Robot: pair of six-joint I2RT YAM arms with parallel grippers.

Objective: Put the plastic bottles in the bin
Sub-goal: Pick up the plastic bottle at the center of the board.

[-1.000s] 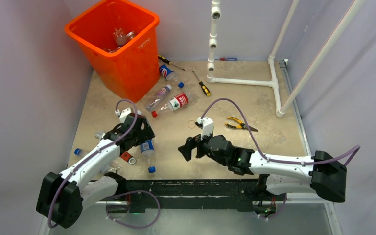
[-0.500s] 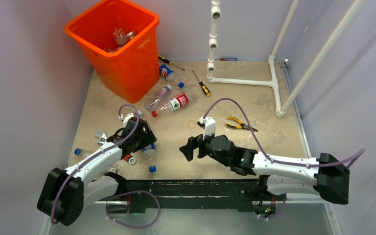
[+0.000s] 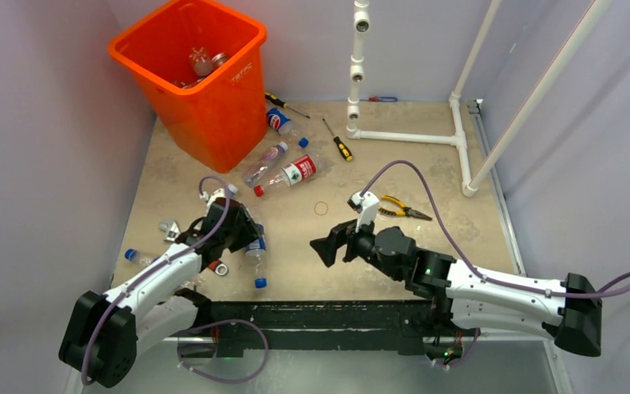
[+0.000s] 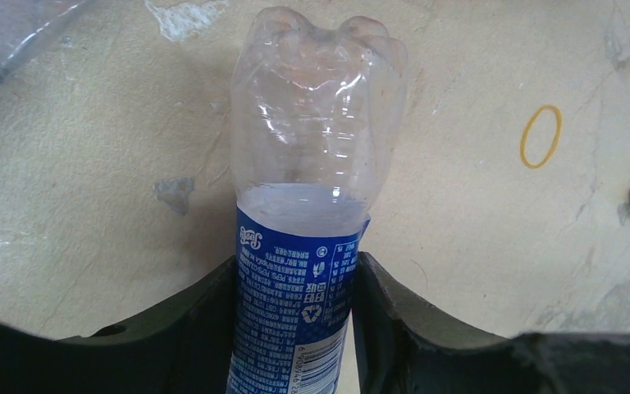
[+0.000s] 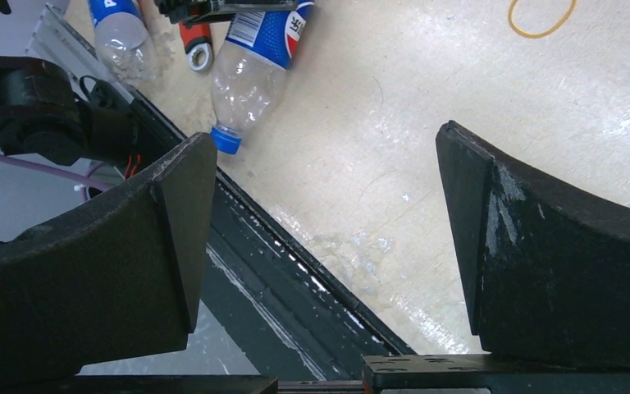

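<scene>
The orange bin [image 3: 213, 115] stands at the counter's [image 3: 426, 164] far-left corner. My right gripper [image 5: 326, 213] hangs spread wide near the front edge. My left gripper [image 3: 244, 236] clamps a blue-labelled bottle [image 4: 312, 164] near the front-left.

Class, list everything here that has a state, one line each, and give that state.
left end effector: shut on the blue-labelled bottle
right end effector: open, empty
blue-labelled bottle: gripped at its label, cap on
bin: upright, not empty
red-labelled bottle: lying down, capped
</scene>
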